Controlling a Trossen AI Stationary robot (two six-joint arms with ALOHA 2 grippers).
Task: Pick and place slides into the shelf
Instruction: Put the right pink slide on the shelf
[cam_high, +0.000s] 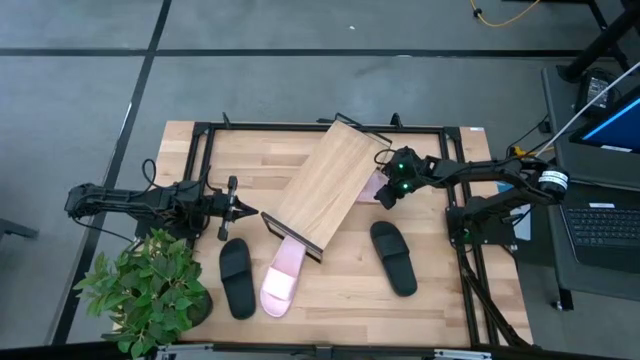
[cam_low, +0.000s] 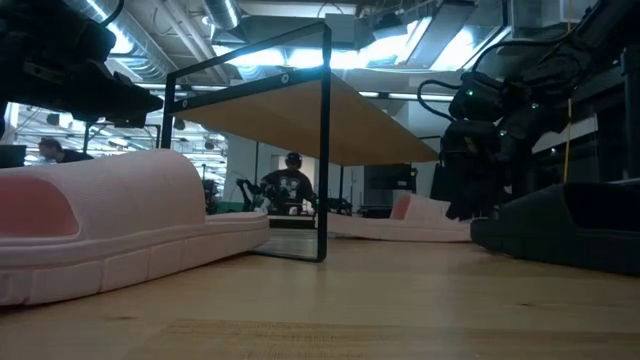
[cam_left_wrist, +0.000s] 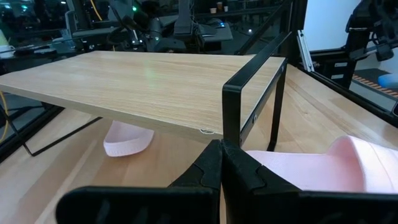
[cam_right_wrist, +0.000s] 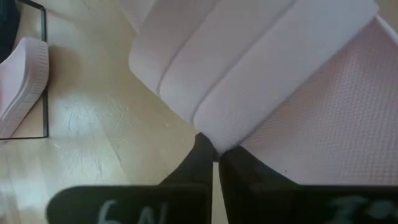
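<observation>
The shelf (cam_high: 325, 185) stands slanted mid-table on its black frame. One pale pink slide (cam_high: 371, 186) lies on the table by the shelf's right side. My right gripper (cam_high: 386, 197) is shut on it; the wrist view shows its strap (cam_right_wrist: 249, 68) and textured footbed (cam_right_wrist: 336, 118). A second pink slide (cam_high: 283, 275) lies near the front with its heel under the shelf's lower end. A black slide (cam_high: 236, 278) lies left of it and another black slide (cam_high: 393, 257) lies right. My left gripper (cam_high: 245, 212) waits shut, left of the shelf. My right gripper pinches the edge of the pink slide's strap (cam_right_wrist: 219, 138) between its two fingers (cam_right_wrist: 245, 171). It comes slanting down from the table's right side. The slide's sole rests on the table (cam_low: 420, 228).
A potted plant (cam_high: 150, 290) stands at the front left corner. A black metal frame (cam_high: 205, 150) borders the tabletop. Bare wood lies between the front slides and along the far edge. A laptop (cam_high: 605, 215) sits off the table's right side.
</observation>
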